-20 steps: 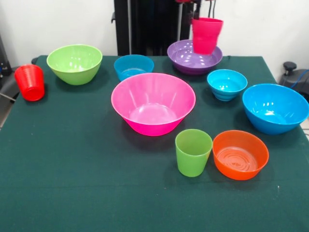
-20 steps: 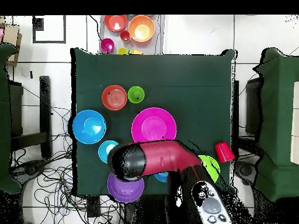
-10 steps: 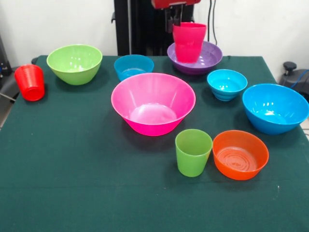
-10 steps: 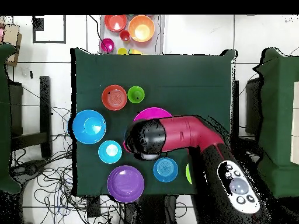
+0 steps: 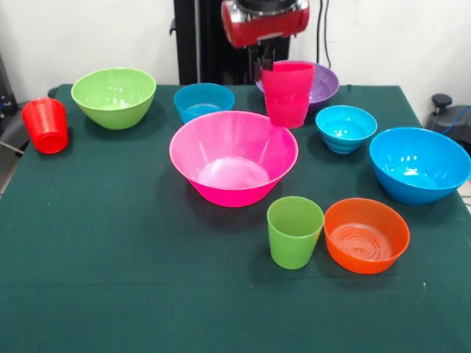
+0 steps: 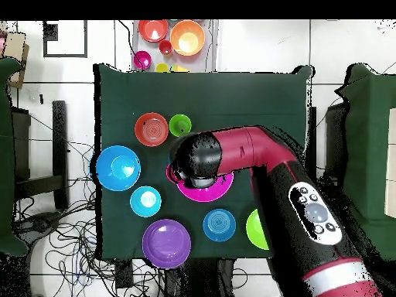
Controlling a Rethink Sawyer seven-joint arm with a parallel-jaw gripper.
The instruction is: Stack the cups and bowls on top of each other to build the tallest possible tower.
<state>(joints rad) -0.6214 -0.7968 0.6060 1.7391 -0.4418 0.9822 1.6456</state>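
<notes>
Your claw grips the crimson-pink cup by its rim, upper centre, above the hot pink bowl.

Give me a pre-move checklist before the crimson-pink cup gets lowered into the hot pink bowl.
1. Cup held: the end effector grips the crimson-pink cup at its rim, lifted off the table: ok.
2. Cup upright: ok.
3. Hot pink bowl empty: ok.
4. Cup centred over the bowl: in the front view it hangs at the bowl's far right rim: not ok.
5. Alignment from overhead: the arm hides the cup: cannot tell.
6. Lime green cup and orange bowl stand apart from the bowl: ok.
</notes>
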